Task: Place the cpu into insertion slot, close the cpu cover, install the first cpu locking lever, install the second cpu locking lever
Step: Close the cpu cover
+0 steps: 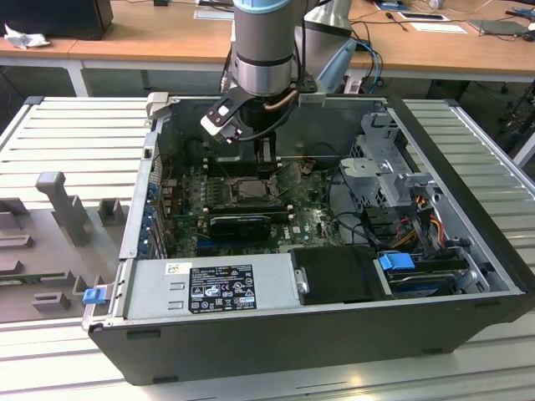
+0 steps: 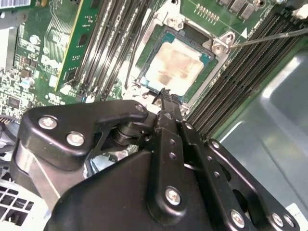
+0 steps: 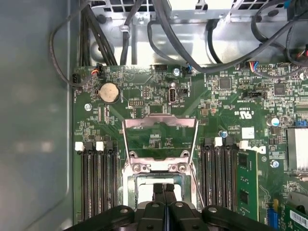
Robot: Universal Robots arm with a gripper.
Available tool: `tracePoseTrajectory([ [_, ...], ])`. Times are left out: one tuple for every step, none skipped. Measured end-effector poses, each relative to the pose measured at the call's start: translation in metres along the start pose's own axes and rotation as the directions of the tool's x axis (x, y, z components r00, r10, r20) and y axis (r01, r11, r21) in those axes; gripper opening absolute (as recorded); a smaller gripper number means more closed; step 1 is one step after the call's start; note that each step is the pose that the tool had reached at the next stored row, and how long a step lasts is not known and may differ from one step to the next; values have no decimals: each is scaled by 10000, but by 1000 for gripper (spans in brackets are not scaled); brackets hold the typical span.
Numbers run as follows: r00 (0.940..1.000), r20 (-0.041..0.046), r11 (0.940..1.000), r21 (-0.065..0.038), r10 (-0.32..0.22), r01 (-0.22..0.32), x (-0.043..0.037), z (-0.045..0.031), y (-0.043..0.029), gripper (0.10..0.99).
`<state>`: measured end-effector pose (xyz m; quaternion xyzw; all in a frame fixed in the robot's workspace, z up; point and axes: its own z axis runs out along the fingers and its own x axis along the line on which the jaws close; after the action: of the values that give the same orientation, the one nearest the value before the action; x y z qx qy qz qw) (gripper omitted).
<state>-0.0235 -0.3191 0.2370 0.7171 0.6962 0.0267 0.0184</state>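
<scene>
Gripper (image 2: 166, 96) fingers pressed together, holding nothing, tips right at the edge of the small square silver-topped cpu (image 2: 173, 65); cpu already lies flat in the black-framed insertion slot (image 1: 226, 190), just above centre of the exterior view; thin dark-silver windowed cpu cover (image 3: 160, 121) stands flipped open; closed fingers probably serve as a pusher for it.

Wooden desks (image 1: 125, 38) stand behind a ribbed grey metal table (image 1: 79, 134).
</scene>
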Motion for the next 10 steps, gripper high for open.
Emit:
tracePoseTrajectory([
  [10000, 1, 10000, 0, 0, 0, 0, -1, 9, 106],
  [10000, 5, 10000, 2, 1, -1, -1, -11, 12, 106],
  [10000, 1, 10000, 0, 1, -1, 1, -27, 13, 106],
  [10000, 2, 10000, 1, 1, -1, 1, -46, 15, 106],
  [10000, 1, 10000, 0, 1, -1, 1, -61, 16, 106],
  [10000, 1, 10000, 0, 1, -1, 2, -76, 17, 106],
  [10000, 1, 10000, 0, 0, 0, 2, -86, 17, 106],
  [10000, 1, 10000, 0, -1, 1, 2, -94, 19, 106],
  [10000, -2, 10000, -1, -1, 1, 3, -94, 31, 106],
  [10000, 0, 10000, 0, 0, 0, 3, -95, 43, 106],
])
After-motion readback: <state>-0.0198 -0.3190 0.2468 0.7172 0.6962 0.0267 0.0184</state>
